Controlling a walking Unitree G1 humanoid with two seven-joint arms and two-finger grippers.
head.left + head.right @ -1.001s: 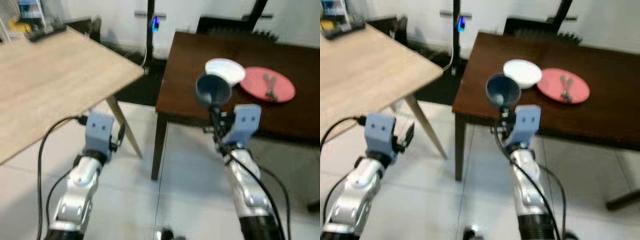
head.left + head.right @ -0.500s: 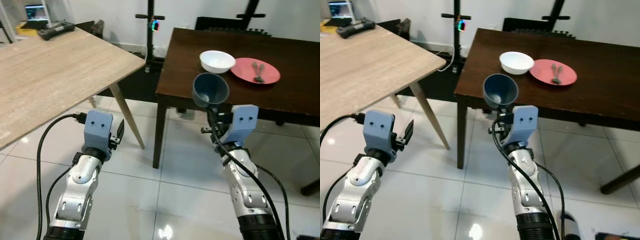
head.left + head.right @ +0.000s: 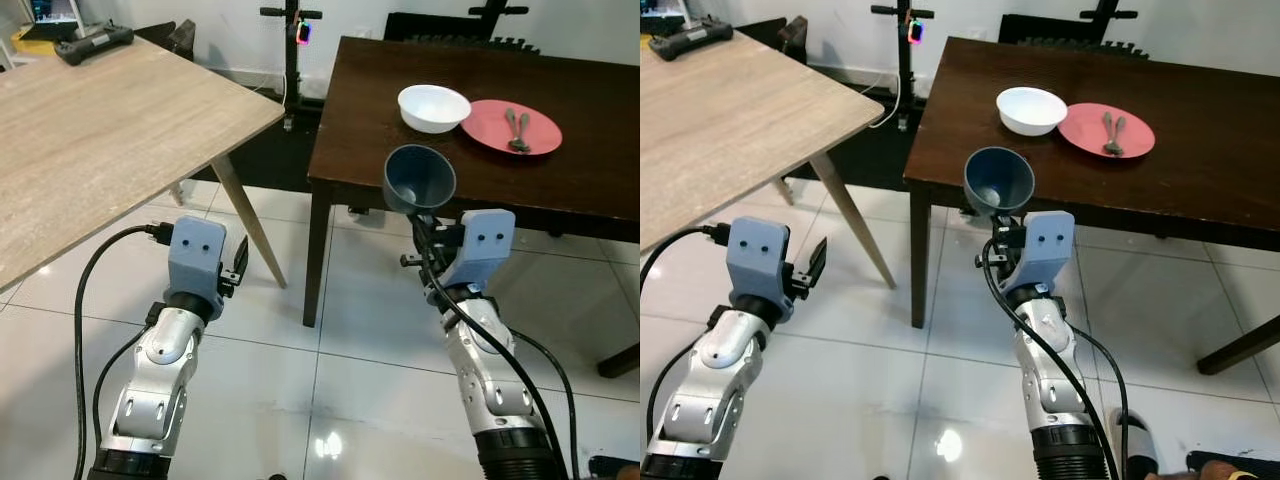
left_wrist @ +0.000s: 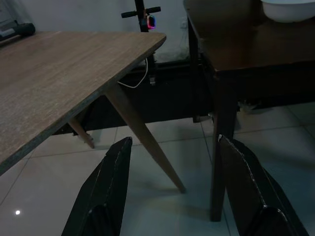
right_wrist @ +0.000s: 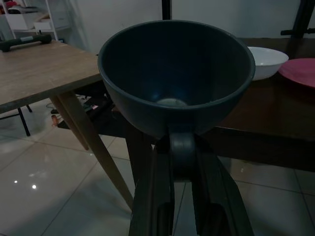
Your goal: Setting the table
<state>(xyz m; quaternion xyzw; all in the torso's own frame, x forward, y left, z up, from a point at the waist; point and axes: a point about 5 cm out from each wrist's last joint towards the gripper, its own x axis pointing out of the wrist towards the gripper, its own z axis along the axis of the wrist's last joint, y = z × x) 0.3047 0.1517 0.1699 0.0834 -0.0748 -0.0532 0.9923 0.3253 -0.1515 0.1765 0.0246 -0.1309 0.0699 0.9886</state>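
Note:
My right gripper (image 3: 424, 222) is shut on the handle of a dark blue cup (image 3: 419, 179), held upright in front of the near edge of the dark brown table (image 3: 390, 110). The right wrist view looks into the cup (image 5: 176, 73), its handle pinched between the fingers (image 5: 157, 191). On the table sit a white bowl (image 3: 433, 107) and a pink plate (image 3: 520, 127) with cutlery (image 3: 517, 128) lying on it. My left gripper (image 3: 240, 265) points level over the tiled floor, open, with nothing between its fingers (image 4: 106, 189).
A light wooden table (image 3: 100, 130) stands at the left, with slanted legs (image 3: 248, 232) and a black object (image 3: 93, 41) at its far end. A stand with a coloured light (image 3: 297, 30) is between the tables. White tiled floor (image 3: 350, 350) lies below.
The view has shifted slightly and the dark table looks about as far away as before. My right gripper still holds the cup the same way; the left arm has moved level.

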